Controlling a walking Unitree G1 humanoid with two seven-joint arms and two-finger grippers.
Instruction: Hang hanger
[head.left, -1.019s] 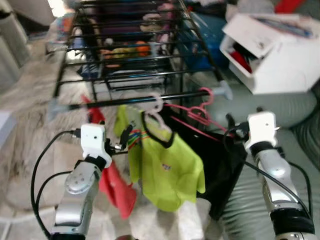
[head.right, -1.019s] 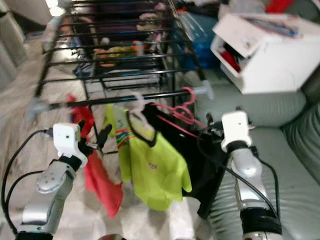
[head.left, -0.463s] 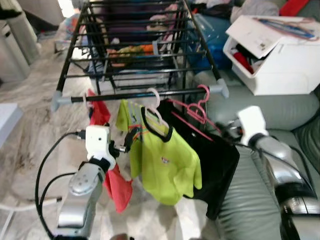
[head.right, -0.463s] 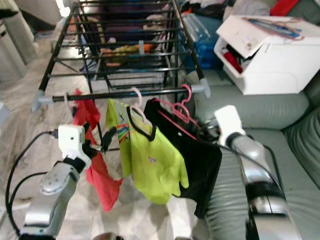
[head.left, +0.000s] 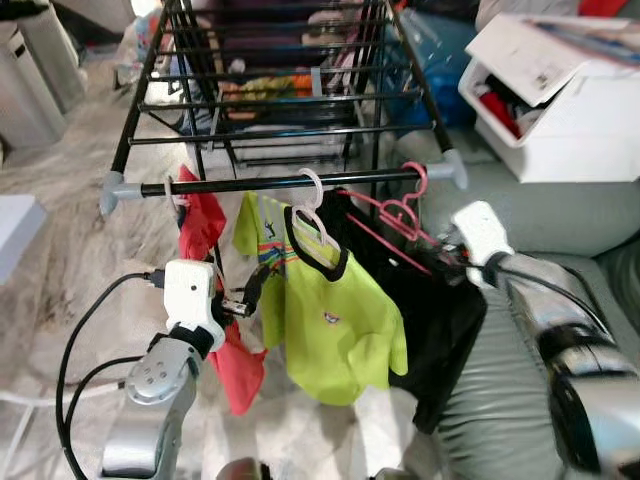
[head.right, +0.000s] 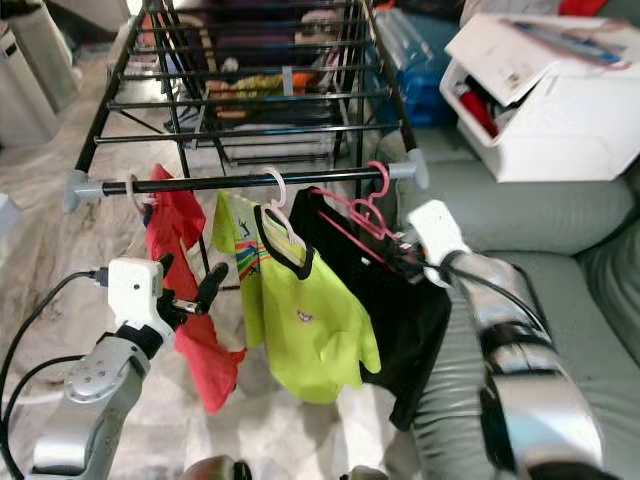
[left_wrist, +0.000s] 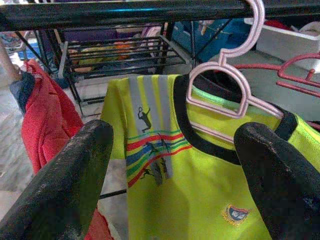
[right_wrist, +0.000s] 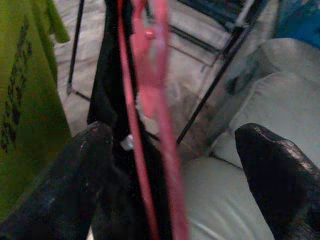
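Note:
A pale pink hanger (head.left: 312, 205) carrying a yellow-green shirt (head.left: 335, 320) hangs by its hook on the black front rail (head.left: 260, 184) of the drying rack. To its right, a pink hanger (head.left: 405, 215) with a black garment (head.left: 440, 320) hangs on the same rail. My left gripper (head.left: 247, 297) is open, just left of the shirt and below the rail; in the left wrist view its fingers (left_wrist: 75, 175) stand apart, facing the shirt. My right gripper (head.left: 447, 266) is open by the pink hanger, whose thin arms (right_wrist: 160, 125) run between its fingers.
A red garment (head.left: 205, 225) hangs at the rail's left end. Clothes lie on the rack's lower bars (head.left: 260, 95). A white open box (head.left: 560, 95) sits at the right rear on a grey-green sofa (head.right: 590, 300). Marble-look floor (head.left: 60, 230) lies to the left.
My right arm has swung in towards the rack, bringing its gripper up to the pink hanger. The left gripper stays beside the yellow shirt. The camera has shifted slightly.

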